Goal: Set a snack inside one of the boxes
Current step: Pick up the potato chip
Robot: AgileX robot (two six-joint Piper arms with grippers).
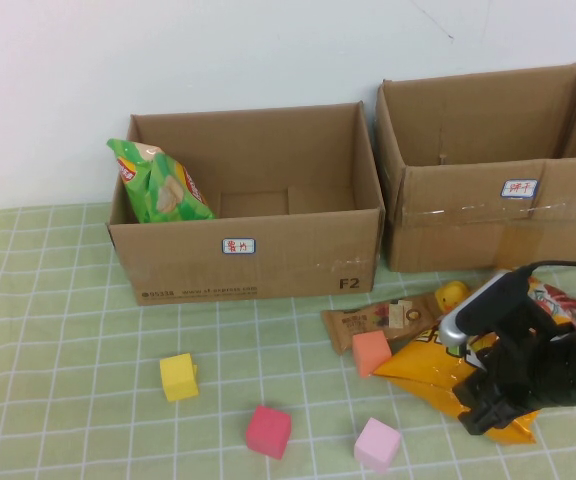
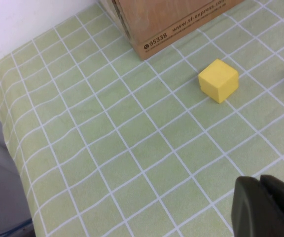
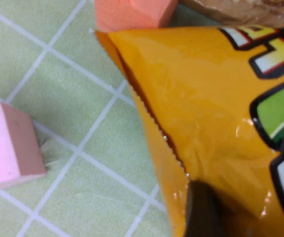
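The left pincer point(image 2: 267, 207) is not seen from above. Its own camera shows it over the bare checked surface point(image 1: 58, 330) near the front left corner, with the yellow block point(image 1: 178, 377) a little way off. Only a dark tip shows, so I cannot tell if it is open or closed. It holds nothing that I can see.

The left box point(image 1: 246, 262) sits toward the back of the surface. A green chip bag point(image 1: 158, 185) already leans in its left corner. In front of it lie the yellow block, a red block point(image 1: 268, 431) and a pink block point(image 1: 377, 444) near the front edge.

Next comes an orange block point(image 1: 371, 352), touching a brown snack bar point(image 1: 388, 318). The right box point(image 1: 498, 215) stands at the back right.

Near the front right corner lies the orange snack bag point(image 1: 438, 370). The right pincer point(image 1: 488, 408) is down on it. One dark finger point(image 3: 201, 212) rests on the shiny foil by the jagged seam. I cannot tell how wide it is open, or if it has a real hold.

The bag is smooth and puffy, so I think it could slip out when lifted. The place to grip looks close to the edge, so the bag might swing and bump the box wall. It could also drag the orange block along.
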